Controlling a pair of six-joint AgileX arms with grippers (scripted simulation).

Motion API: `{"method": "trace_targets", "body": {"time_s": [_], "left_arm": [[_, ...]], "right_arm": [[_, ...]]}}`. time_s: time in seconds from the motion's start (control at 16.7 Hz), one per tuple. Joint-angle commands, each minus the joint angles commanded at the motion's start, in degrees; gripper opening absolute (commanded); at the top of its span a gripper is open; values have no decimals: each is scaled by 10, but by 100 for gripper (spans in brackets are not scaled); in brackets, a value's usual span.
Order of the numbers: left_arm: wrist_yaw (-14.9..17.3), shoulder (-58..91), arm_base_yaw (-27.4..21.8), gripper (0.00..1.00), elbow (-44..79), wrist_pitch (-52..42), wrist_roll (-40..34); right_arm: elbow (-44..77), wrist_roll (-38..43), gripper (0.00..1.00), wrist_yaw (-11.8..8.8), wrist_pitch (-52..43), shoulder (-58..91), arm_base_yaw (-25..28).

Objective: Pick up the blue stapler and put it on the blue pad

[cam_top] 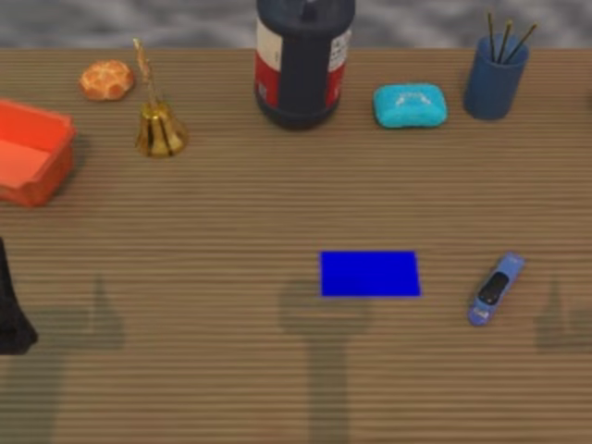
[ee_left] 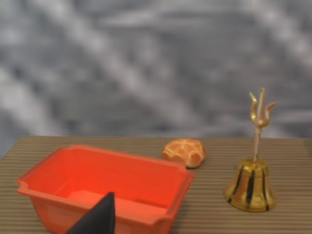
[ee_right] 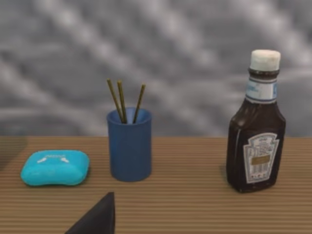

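The blue stapler (cam_top: pixel 496 289) lies tilted on the table at the right, a black strip along its top. The blue pad (cam_top: pixel 369 274), a flat deep-blue rectangle, sits near the middle, a short gap to the stapler's left. My left arm (cam_top: pixel 11 319) is parked at the table's left edge, far from both. Its wrist view shows one dark fingertip (ee_left: pixel 103 212) with nothing beside it. My right gripper is outside the top view. One dark fingertip (ee_right: pixel 101 214) shows in the right wrist view, nothing held. Neither wrist view shows stapler or pad.
An orange bin (cam_top: pixel 57 122) stands at the left. Along the back are a bread roll (cam_top: pixel 106 80), a gold bell (cam_top: pixel 159 129), a dark sauce bottle (cam_top: pixel 303 60), a cyan soap-like block (cam_top: pixel 410 104) and a dark blue cup with sticks (cam_top: pixel 493 79).
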Motion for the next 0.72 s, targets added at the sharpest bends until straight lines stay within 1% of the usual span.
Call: {"method": "trace_targets", "body": {"time_s": [0.18, 0.36, 0.54, 0.72], "left_arm": [[0, 0, 0, 100, 0, 0, 0], [0, 0, 0, 100, 0, 0, 0], [0, 0, 0, 100, 0, 0, 0], [0, 0, 0, 100, 0, 0, 0]], "right_arm": [[6, 4, 100, 0, -4, 6, 1], [57, 39, 100, -1, -40, 59, 13], [147, 100, 100, 0, -105, 168, 32], [259, 177, 100, 1, -191, 324, 56]]}}
